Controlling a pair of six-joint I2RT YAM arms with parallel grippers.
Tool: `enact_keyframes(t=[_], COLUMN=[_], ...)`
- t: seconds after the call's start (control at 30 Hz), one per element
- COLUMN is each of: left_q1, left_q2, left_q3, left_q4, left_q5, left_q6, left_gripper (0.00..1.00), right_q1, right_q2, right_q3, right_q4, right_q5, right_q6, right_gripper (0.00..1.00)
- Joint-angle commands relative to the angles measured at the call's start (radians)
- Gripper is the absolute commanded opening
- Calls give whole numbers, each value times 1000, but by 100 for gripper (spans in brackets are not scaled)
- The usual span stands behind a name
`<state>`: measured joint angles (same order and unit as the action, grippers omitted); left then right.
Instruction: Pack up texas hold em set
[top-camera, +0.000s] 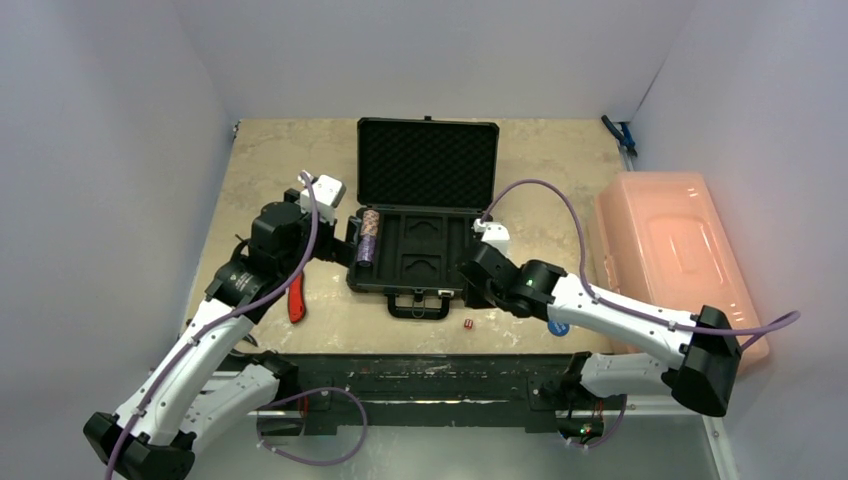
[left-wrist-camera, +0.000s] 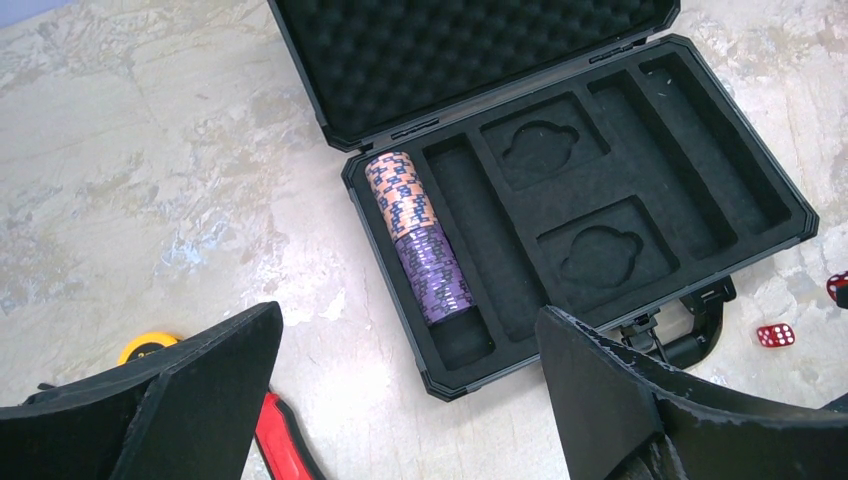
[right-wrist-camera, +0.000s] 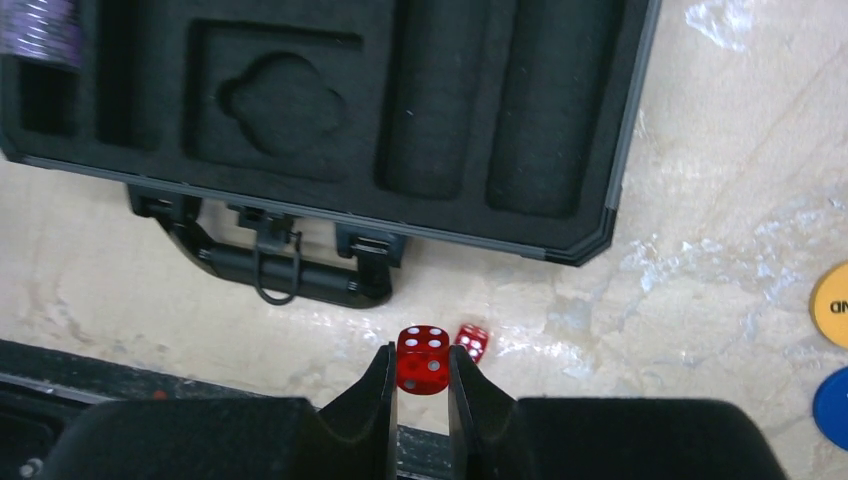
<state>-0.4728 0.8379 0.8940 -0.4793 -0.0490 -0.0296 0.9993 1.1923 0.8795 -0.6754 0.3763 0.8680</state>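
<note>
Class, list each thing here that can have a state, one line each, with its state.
Case: open, lid raised.
Chips: lying in one end slot of the case.
Left gripper: open, holding nothing.
Right gripper: shut on a red die.
Second die: loose on the table.

White arm links (top-camera: 620, 315), black joints (top-camera: 275, 235), purple cables (top-camera: 540, 183), black wedge-shaped fingers (left-wrist-camera: 620, 400)

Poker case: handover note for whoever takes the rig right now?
Left gripper open, empty, near the case at its left end.
Right gripper shut on a red die in front of the case.
Done: case open, two chip stacks in its leftmost slot; other slots empty.
Left: second die, yellow disc and blue disc lie on the table; then close the lid.
</note>
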Motion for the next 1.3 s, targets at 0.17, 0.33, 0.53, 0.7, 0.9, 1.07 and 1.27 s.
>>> enact_keyframes(t=[0.17, 0.33, 0.53, 0.7, 0.9, 1.07, 1.27], left_q1=[-4, -4, -4, -4, -4, -2, -3], left_q2=[-26, -36, -53, -61, -68, -62, -106], left_q3=[32, 31, 31, 31, 32, 44, 43], left_q4=[26, 25, 28, 28, 28, -5, -15], left_q5=[-10, -11, -14, -21, -65, -298, -496], left_q6=[8, 8, 8, 2, -18, -50, -75], left_gripper=[100, 100, 100, 100, 100, 100, 100], right_q1=[1, 1, 1, 1, 1, 2, 11], right_q2=[113, 189, 289, 381, 482, 563, 680], right_q3=[186, 258, 354, 443, 534, 599, 715], right_q4=[69, 122, 166, 208, 263, 300, 291], right_q5=[19, -26, -94, -151, -232, -287, -312], right_q6=[-139, -171, -183, -210, -237, -228, -221], right_gripper=[0, 0, 0, 0, 0, 0, 0])
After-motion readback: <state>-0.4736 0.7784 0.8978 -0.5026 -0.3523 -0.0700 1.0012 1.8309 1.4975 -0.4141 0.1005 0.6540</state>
